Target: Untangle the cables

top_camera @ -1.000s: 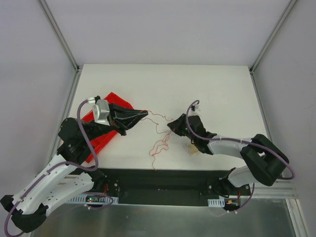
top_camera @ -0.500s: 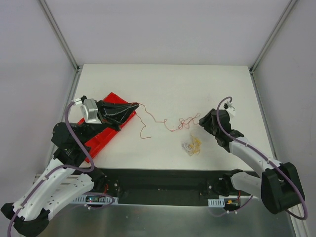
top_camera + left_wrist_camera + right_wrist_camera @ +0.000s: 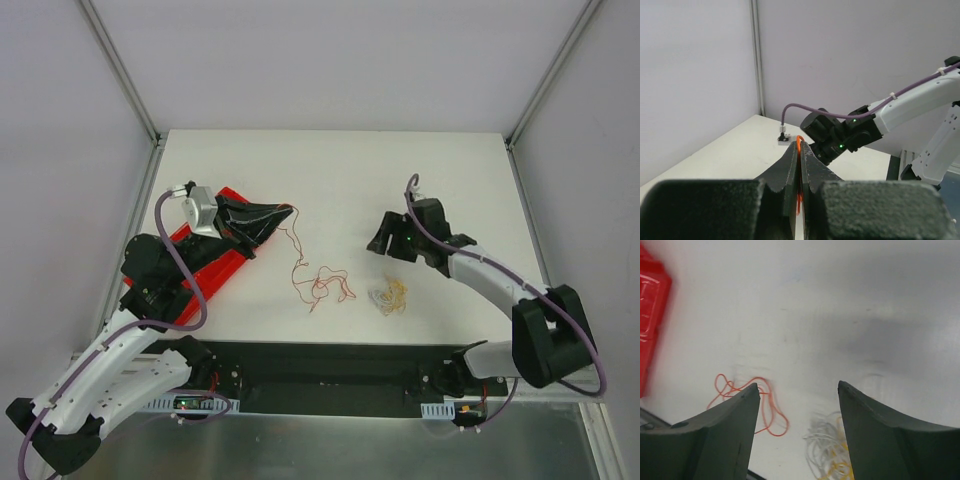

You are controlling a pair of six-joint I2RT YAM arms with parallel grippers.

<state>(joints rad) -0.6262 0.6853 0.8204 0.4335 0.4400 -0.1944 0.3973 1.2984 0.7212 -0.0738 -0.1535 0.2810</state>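
Across the white table (image 3: 330, 165), seen from above, open surface ran from 10 round to 2 o'clock. It was bounded by the far edge and by the metal frame posts (image 3: 125, 80) rising at both far corners. The black base plate (image 3: 330, 365) closed off the near edge at 6 o'clock.

At about 9 o'clock of centre my left gripper (image 3: 288, 211) hung over the inner end of the red tray (image 3: 200, 280), which lay aslant along the left edge. Its jaws were pressed together on the orange cable (image 3: 322, 283). The left wrist view showed it as a thin line between the two pads.

From that grip the cable fell toward 6 o'clock and ended in loose loops on the table, near the front edge. The yellow and whitish clump (image 3: 388, 296) lay at about 4 o'clock, near those loops but apart from them.

My right gripper (image 3: 378, 240) stood at 3 o'clock of centre, just beyond the clump, with its jaws spread wide and holding nothing. The right wrist view showed bare table between its fingers, the orange loops by one tip and the clump by the other. Between my two grippers nothing stood but the hanging cable.
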